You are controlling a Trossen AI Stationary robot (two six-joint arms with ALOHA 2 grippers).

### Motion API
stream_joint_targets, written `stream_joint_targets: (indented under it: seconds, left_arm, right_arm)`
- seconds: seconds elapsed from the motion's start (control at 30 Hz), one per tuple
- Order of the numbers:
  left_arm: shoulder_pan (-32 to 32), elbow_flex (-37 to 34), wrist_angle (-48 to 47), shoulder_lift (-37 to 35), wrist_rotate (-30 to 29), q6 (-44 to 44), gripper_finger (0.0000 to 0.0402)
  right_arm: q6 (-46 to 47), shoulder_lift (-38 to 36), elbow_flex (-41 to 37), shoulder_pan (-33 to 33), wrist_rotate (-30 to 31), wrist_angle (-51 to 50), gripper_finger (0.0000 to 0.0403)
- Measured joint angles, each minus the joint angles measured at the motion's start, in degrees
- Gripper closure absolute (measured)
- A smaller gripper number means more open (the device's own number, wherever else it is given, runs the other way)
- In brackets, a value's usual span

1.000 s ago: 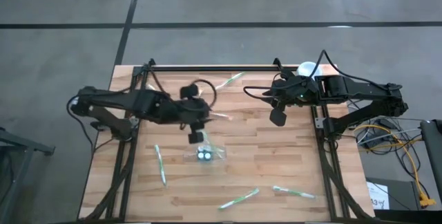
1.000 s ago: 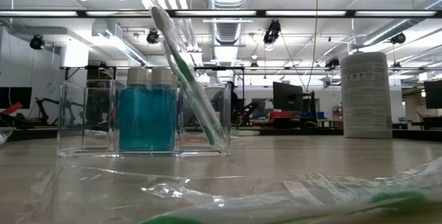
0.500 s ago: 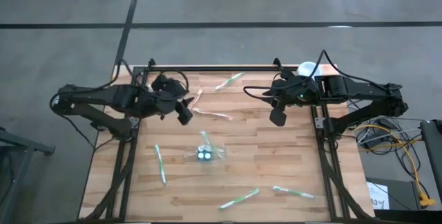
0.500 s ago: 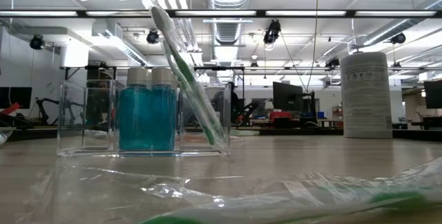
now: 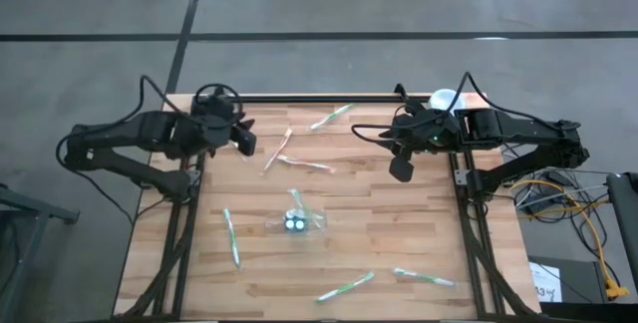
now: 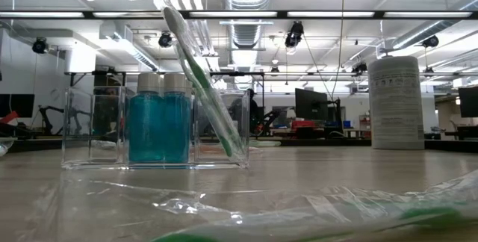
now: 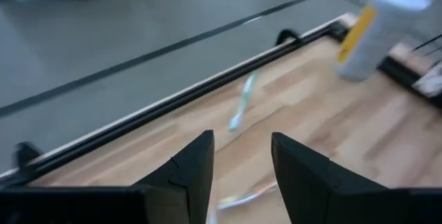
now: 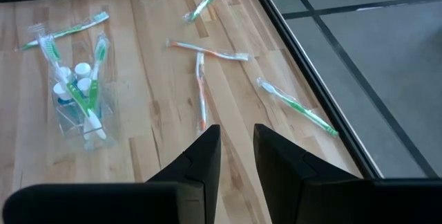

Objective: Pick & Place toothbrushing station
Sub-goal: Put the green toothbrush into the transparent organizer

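Toothbrushes lie loose on the counter (image 5: 419,243): two orange ones (image 5: 276,150) crossed near the far edge, just beside the left gripper (image 5: 242,141), green ones (image 5: 231,235) nearer the other edges, while the clear holder (image 5: 295,221) at the middle already carries two leaning brushes beside its blue bottles (image 6: 160,128). The left jaws are seen parted and empty, so the next orange brush is best approached from above, the jaws set across its handle and closed at mid-length. The right gripper (image 5: 401,168) hangs by the far right corner, jaws slightly apart and holding nothing.
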Motion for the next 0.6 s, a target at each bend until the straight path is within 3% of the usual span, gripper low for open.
stream_joint_targets:
  seconds: [0.27, 0.6]
  left_arm:
    - [5.04, -0.03, -5.97, -0.92, -0.92, -2.36, 0.0252]
    - [16.16, -0.07, -7.47, 0.80, -0.51, -21.37, 0.0252]
  right_arm:
    - [0.02, 0.00, 0.00, 0.02, 0.01, 0.01, 0.0321]
    - [0.02, 0.00, 0.00, 0.02, 0.01, 0.01, 0.0321]
